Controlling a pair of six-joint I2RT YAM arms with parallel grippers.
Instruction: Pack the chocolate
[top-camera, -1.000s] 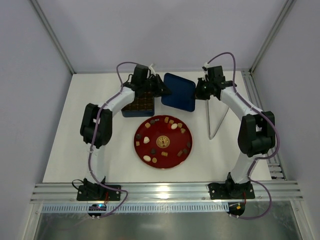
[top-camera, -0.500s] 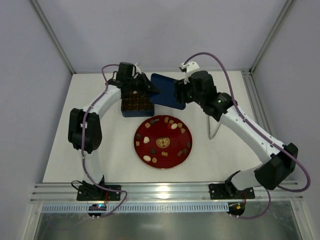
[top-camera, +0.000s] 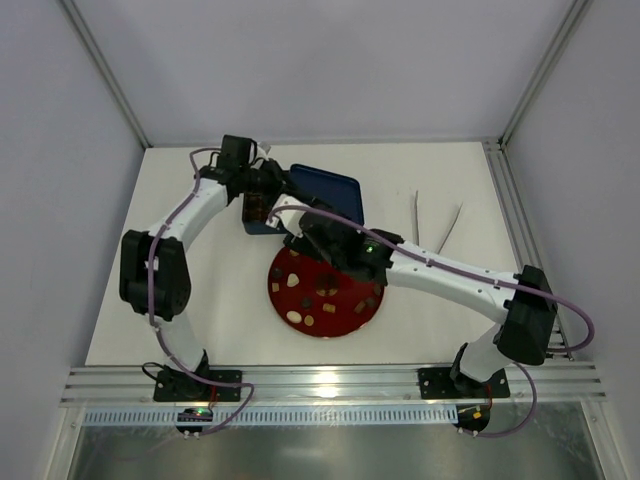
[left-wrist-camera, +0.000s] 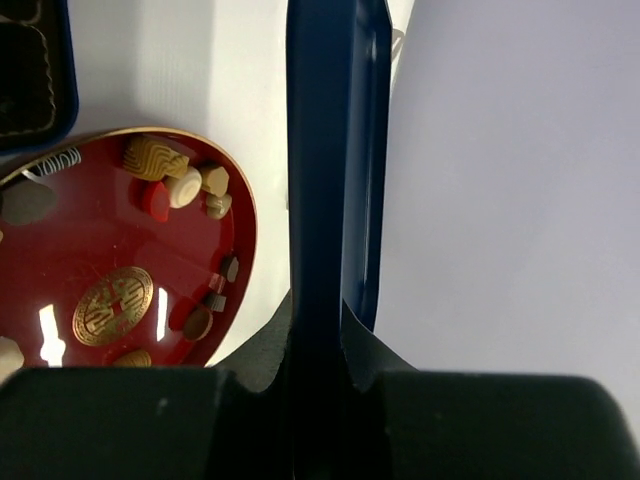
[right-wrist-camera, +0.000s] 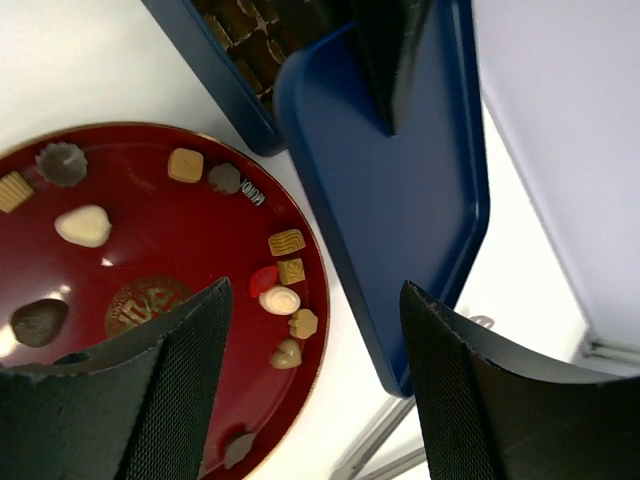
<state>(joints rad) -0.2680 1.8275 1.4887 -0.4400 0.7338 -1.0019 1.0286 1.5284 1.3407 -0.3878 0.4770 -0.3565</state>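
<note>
Quick rundown. All the chocolate (right-wrist-camera: 83, 226) is on the red plate (right-wrist-camera: 180, 235), which sits mid-desk, a bit closer to the near edge. There's a mix of dark brown, light brown and cream-white pcs, scattered mostly round the rim w/ the gold emblem in the centre bare. No pcs show in the grid cells of the dark blue tin (right-wrist-camera: 215, 72). The tin is just past the plate towards the far edge, left of centre, and mostly hidden under the arms in the top view.

Left pincer (left-wrist-camera: 316, 350) is clenched on the edge of the blue lid (left-wrist-camera: 322, 150). The wrist cam sees the lid edge-on, running straight out between the fingers. From the top cam the lid sits right next to the tin on its right-hand side, overlapping the plate's far rim. Can't tell whether its free end touches the desk (top-camera: 230, 335) or not.

Right pincer (right-wrist-camera: 315, 300) is released, fingers spread wide w/ nothing between them. It hangs over the far-right part of the plate, close to the lid's near edge, and isn't touching any pcs afaict.

There's also a thin metal V-shaped tong thing (top-camera: 418, 218) lying towards the right edge of the desk, well apart from the plate, w/ its lower end tucked under the right arm.
</note>
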